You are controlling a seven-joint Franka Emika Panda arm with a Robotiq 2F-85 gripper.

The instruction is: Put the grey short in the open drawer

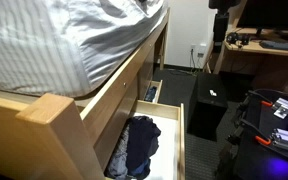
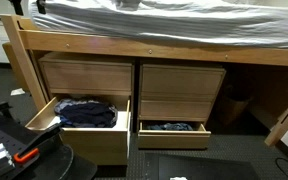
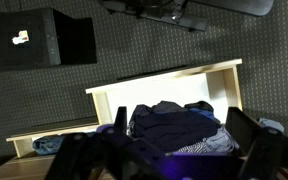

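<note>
Both jaws spread wide and apparently empty, gripper (image 3: 164, 150) hangs above the open drawer (image 3: 109, 100); grey short not separable from its dark clothes (image 3: 174, 120), so best check nothing overhangs the rim.

Clothes (image 2: 84, 112) in open drawer (image 2: 43, 114) under bed (image 2: 164, 50); 2nd drawer (image 2: 174, 140) beside it, partly open.

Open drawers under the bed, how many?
2. The light wooden drawer pulled far out holds dark clothes; the light wooden drawer beside it, barely open, also holds clothes. Upper drawers are shut.
</note>
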